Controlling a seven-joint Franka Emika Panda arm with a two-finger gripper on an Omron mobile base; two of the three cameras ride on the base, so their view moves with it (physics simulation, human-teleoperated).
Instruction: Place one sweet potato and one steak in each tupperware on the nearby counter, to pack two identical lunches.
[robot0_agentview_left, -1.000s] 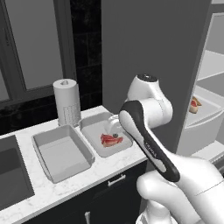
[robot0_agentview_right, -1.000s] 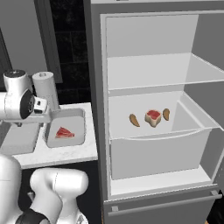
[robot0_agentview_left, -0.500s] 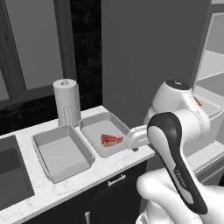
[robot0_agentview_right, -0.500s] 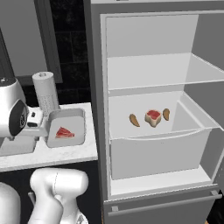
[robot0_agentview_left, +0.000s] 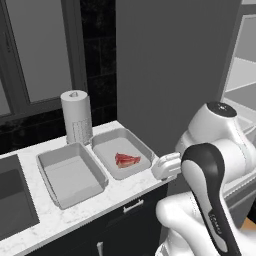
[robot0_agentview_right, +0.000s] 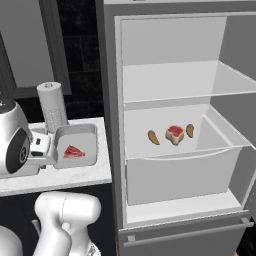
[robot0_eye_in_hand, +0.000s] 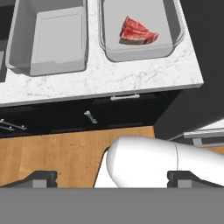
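Arm swung right, two tupperwares (robot0_agentview_left: 71, 176) (robot0_agentview_left: 122, 154), one steak (robot0_agentview_left: 127, 160) inside.

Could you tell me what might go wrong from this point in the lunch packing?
One steak lies in the tupperware nearest the fridge; the other tub holds nothing, so items could be doubled up in one tub. The second steak sits close between two sweet potatoes in the fridge drawer, so the open gripper could nudge a neighbour.
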